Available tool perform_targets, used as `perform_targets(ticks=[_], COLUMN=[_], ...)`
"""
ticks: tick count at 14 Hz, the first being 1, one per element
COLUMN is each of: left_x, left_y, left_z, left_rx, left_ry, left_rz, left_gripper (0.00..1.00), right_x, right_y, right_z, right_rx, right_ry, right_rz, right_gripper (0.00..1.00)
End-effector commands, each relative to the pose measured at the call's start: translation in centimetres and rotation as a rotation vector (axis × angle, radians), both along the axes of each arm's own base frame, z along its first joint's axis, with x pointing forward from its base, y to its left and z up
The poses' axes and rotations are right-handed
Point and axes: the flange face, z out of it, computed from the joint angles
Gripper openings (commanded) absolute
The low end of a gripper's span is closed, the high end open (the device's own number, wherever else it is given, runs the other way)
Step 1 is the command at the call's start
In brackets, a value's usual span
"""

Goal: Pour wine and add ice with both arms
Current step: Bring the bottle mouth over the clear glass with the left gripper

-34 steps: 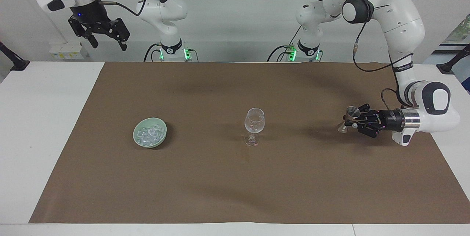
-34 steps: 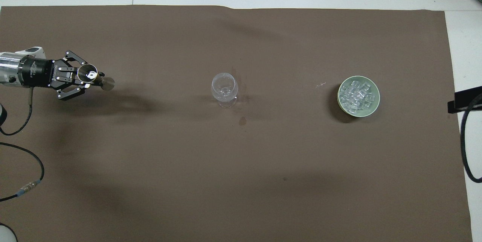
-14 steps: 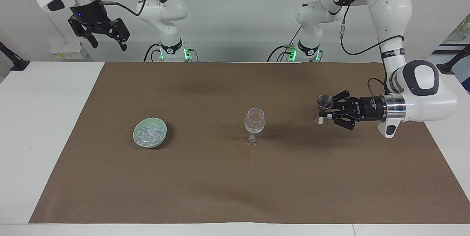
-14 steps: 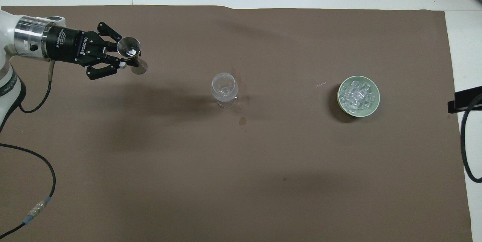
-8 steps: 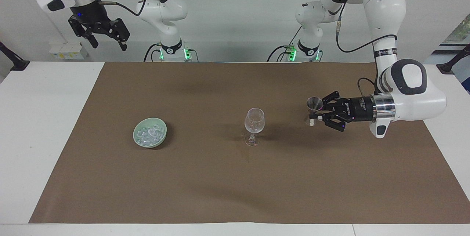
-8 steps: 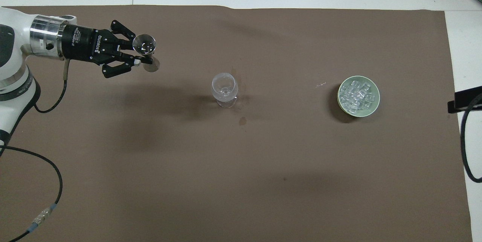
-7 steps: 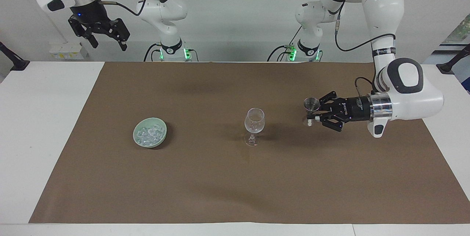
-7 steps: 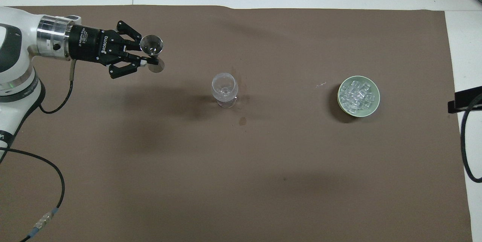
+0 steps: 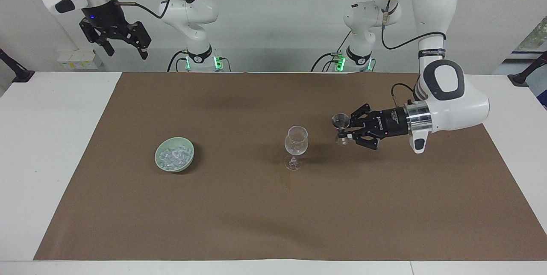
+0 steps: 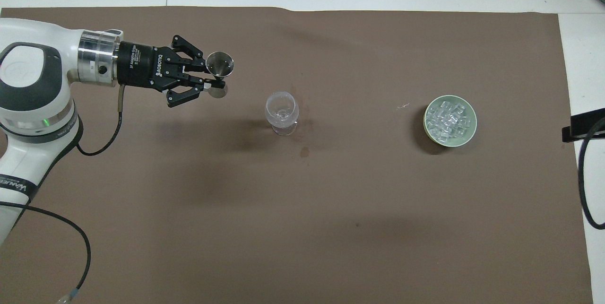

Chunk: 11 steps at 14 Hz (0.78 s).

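A clear stemmed glass [image 9: 296, 140] [image 10: 281, 108] stands upright in the middle of the brown mat. My left gripper [image 9: 347, 133] [image 10: 208, 82] is shut on the waist of a small metal jigger [image 9: 340, 120] [image 10: 220, 64]. It holds the jigger upright above the mat, beside the glass toward the left arm's end. No wine shows, and I cannot tell if the jigger holds liquid. The ice [image 9: 173, 156] [image 10: 449, 118] fills a pale green bowl [image 9: 191, 155] [image 10: 474, 124] toward the right arm's end. My right gripper [image 9: 127, 51] waits open, high above the table's edge.
The brown mat [image 9: 273, 215] covers most of the white table. A small dark stain [image 10: 305, 152] marks the mat beside the glass's foot. A black cable [image 10: 583, 181] hangs at the table's edge past the bowl.
The left arm has carried the jigger from the left arm's end of the mat toward the glass, keeping it upright. The right arm has not moved.
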Motion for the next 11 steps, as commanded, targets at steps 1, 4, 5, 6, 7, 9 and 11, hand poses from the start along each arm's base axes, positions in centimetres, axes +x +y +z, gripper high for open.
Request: perform_targets(ticks=[1,4,5,6,7,9,11], left_x=[-1.6,-1.7,-1.9,-2.0,-2.2,-2.3,-2.6], left_y=[-1.2,-1.5,-1.6,-1.9,-2.1,-2.2,-3.7], left_z=[0.6,0.7,0.9,1.0,1.0,1.1,0.8], left_rx=[0.037,0.043,0.058,0.075,0.089,0.099,0.108], left_ry=[0.019,0.017,0.008,-0.001,-0.007,-0.008,-0.011], left_rz=[0.042,0.040,0.032,0.021,0.010,0.008,0.025], left_gripper=[0.00,0.00,0.00,0.00,0.00,0.00,0.00], right_x=[-0.5,-0.5,-0.5,-0.5,-0.5,-0.5,-0.5], right_y=[-0.1,-0.1,-0.1,-0.1,-0.1,-0.1,-0.1], right_z=[0.0,0.0,0.0,0.0,0.1,0.0,0.0], right_rx=[0.011,0.011,0.011,0.011,0.011,0.011,0.011], right_ry=[-0.009,-0.009,-0.009,-0.009,-0.010,-0.009,-0.009], right_rz=[0.014,0.014,0.014,0.014,0.014,0.012,0.014], right_gripper=[1.00,1.00,1.00,1.00,1.00,1.00,1.00])
